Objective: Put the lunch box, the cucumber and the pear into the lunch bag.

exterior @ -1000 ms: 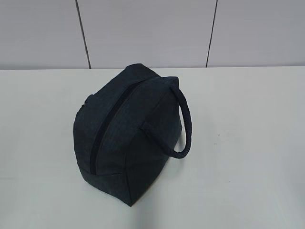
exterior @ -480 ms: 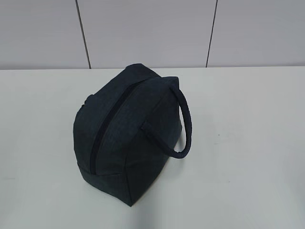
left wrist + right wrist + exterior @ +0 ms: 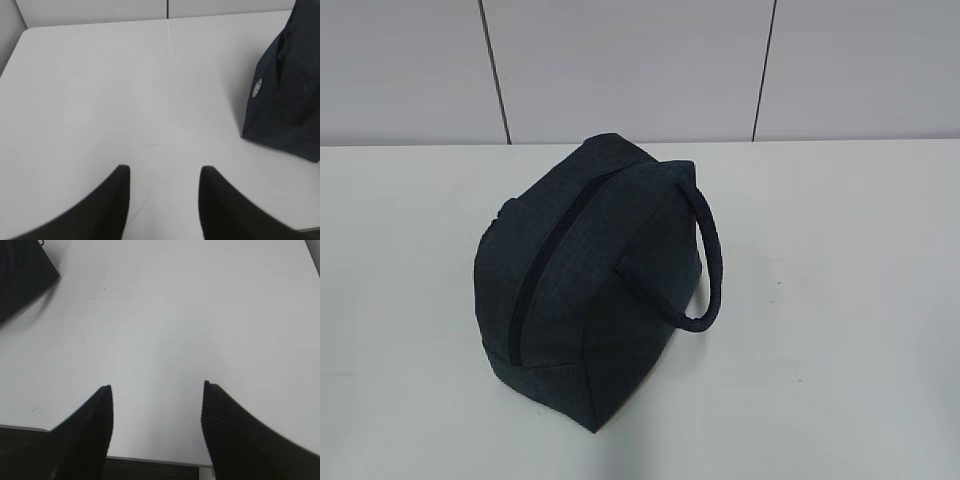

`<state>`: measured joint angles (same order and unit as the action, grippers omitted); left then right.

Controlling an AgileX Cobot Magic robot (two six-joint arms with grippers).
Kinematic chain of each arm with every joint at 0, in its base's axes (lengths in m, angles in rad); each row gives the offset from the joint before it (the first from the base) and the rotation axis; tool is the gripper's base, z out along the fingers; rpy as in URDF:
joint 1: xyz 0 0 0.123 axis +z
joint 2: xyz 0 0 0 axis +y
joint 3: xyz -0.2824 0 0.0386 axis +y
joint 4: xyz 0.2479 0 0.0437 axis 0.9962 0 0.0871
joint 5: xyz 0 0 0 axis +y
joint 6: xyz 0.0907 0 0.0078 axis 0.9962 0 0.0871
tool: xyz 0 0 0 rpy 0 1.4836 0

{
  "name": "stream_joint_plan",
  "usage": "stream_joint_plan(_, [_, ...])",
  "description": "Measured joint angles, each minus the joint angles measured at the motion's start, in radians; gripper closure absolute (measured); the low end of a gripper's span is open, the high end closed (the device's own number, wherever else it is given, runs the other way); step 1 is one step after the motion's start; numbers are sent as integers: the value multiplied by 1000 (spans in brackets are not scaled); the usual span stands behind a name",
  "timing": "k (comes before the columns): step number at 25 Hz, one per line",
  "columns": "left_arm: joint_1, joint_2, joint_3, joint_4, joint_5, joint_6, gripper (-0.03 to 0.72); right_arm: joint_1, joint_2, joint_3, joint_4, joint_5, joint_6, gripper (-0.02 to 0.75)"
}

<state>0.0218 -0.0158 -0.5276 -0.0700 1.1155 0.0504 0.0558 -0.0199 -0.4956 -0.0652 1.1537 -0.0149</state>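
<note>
The dark navy lunch bag stands in the middle of the white table with its zipper shut and one padded handle looped out to the right. A corner of the lunch bag shows at the right of the left wrist view and at the top left of the right wrist view. My left gripper is open and empty over bare table, left of the bag. My right gripper is open and empty near the table's front edge, right of the bag. The lunch box, cucumber and pear are out of view.
A grey panelled wall runs behind the table. The table's front edge shows just under my right gripper.
</note>
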Motion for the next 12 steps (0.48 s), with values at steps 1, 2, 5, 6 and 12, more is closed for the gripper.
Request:
stream_joint_plan(1, [0,0,0,0,0,0,412,0,0,0,0,0,0,293])
stream_joint_plan(2, [0,0,0,0,0,0,412,0,0,0,0,0,0,293])
stream_joint_plan(5, [0,0,0,0,0,0,412,0,0,0,0,0,0,293])
stream_joint_plan(6, [0,0,0,0,0,0,412,0,0,0,0,0,0,293])
stream_joint_plan(12, [-2,0,0,0,0,0,412,0,0,0,0,0,0,293])
